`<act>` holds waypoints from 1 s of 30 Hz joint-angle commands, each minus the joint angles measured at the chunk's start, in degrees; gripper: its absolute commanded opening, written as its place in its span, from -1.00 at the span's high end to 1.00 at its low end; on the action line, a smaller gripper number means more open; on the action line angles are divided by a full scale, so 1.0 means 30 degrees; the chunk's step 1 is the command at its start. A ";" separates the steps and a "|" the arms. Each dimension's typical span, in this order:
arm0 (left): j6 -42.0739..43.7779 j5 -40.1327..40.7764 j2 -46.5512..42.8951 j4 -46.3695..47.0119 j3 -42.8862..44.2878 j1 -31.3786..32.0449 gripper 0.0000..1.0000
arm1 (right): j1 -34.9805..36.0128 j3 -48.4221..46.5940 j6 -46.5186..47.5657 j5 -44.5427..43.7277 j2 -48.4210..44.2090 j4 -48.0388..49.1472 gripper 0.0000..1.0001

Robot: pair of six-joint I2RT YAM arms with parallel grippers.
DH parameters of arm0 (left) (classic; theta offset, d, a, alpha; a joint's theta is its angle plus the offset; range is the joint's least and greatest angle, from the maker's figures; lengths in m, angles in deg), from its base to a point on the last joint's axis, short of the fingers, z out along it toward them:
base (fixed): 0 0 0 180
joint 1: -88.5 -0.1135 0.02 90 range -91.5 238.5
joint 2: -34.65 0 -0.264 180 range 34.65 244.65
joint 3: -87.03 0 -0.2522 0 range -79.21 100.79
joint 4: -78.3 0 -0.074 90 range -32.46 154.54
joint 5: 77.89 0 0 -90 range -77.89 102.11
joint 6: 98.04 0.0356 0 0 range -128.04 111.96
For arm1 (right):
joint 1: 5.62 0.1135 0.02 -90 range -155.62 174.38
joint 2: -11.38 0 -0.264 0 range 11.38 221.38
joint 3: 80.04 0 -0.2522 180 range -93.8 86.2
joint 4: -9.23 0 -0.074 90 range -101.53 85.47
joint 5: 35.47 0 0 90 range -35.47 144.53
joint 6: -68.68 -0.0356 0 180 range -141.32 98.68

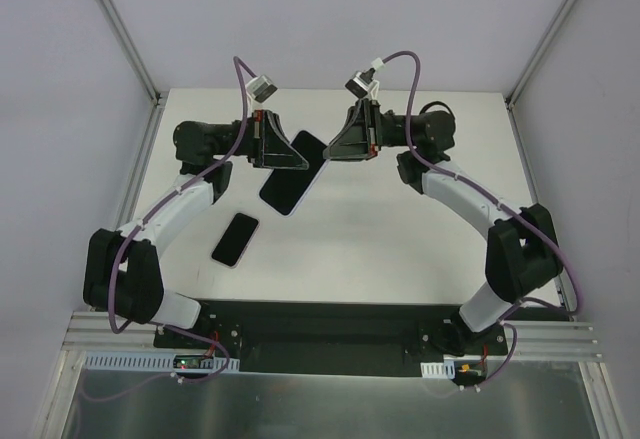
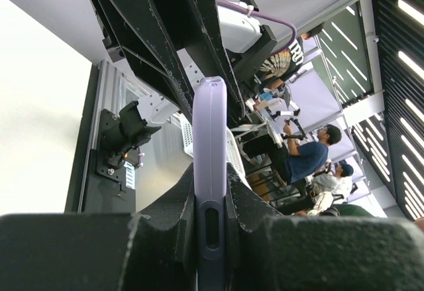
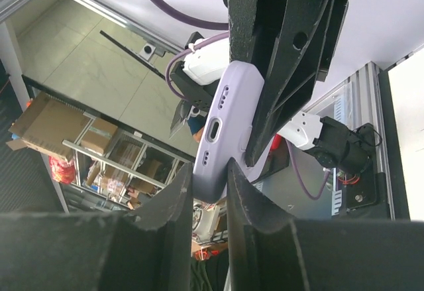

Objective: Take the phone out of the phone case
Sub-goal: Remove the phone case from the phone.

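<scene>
Where the left gripper [image 2: 211, 195] brings its two black fingers [image 2: 169, 205] together, a lavender phone case [image 2: 209, 132] stands clamped edge-on between them, touching both. From the left wrist camera, the case rises straight out past the fingertips with its rounded side rail facing the lens. One oblong cutout sits low in that rail, right in the pinch. The grip is narrow, only as wide as the case is thick.

Directly opposite, the right gripper [image 3: 210, 175] faces the left one from the other end of the case. Its jaws stand a little apart. From the right wrist camera, the end rail of the case shows a charging slot and small round holes. The lower corner of that rail sits right at the gap between the fingertips. Whether those tips press on the case or only flank it cannot be told.

From the overhead camera, the case is held between the two grippers over the far middle of the white table [image 1: 400, 249]. It is tilted, with its broad dark face turned up. A phone sits inside it.

Closer to the arm bases than the left gripper, a dark phone [image 1: 235, 240] with a pinkish rim lies flat on the table, well apart from the held case and from both grippers.
</scene>
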 commanded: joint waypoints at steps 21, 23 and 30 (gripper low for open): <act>0.7924 0.2904 -0.0436 -1.1692 0.0861 0.0379 1.00 | 0.1558 -0.0480 1.8838 -0.4011 -0.5281 -2.2747 0.88; 0.7925 0.2904 -0.0495 -1.1692 0.0802 0.0379 1.00 | 0.1558 -0.0274 1.8751 -0.4100 -0.5399 -2.2688 0.95; 0.8160 0.2641 -0.0876 -1.1924 0.0977 0.0146 0.86 | 0.1471 0.0545 1.8635 -0.5764 -0.6363 -2.2103 0.97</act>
